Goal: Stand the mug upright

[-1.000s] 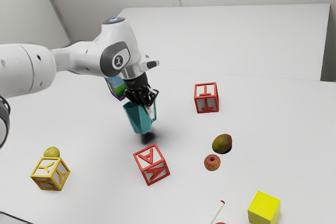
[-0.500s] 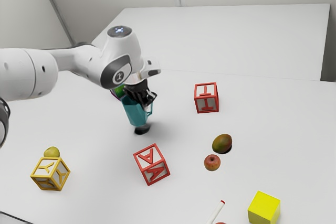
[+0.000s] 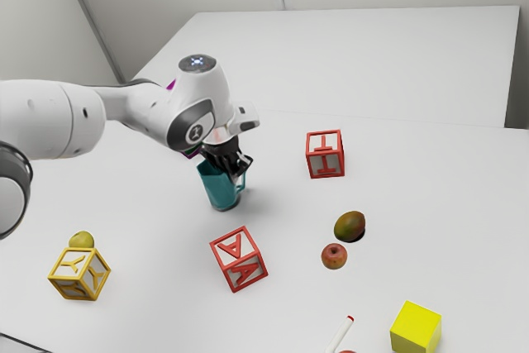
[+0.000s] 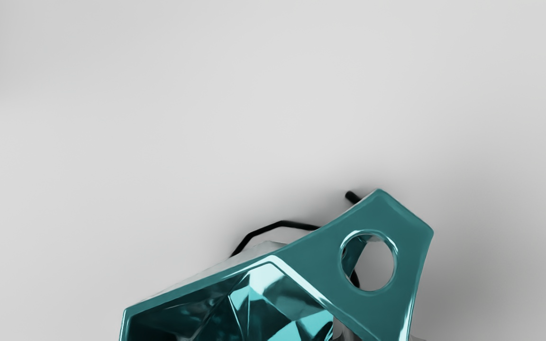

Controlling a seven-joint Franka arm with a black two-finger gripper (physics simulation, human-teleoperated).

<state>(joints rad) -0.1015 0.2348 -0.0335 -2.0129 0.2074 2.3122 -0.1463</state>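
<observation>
**White table (image 3: pixel 285 303), teal mug mouth-up under the gripper!**

And here's the mug (image 3: pixel 221 189), directly below the gripper (image 3: pixel 235 173), which looks clamped on its wall near the rim. Long axis close to vertical, base at or just above the tabletop; that contact decides what follows, and I can't call it. Glossy, faceted insides, a round-holed handle (image 4: pixel 410 227), and a red-framed block (image 3: pixel 238 259) nearby!

Arrangement at the table (image 3: pixel 165 312).
Mug (image 3: pixel 218 189) at the exterior view's left of the I block (image 3: pixel 326 155); apple (image 3: pixel 334 255) just beside mango (image 3: pixel 350 226).
</observation>
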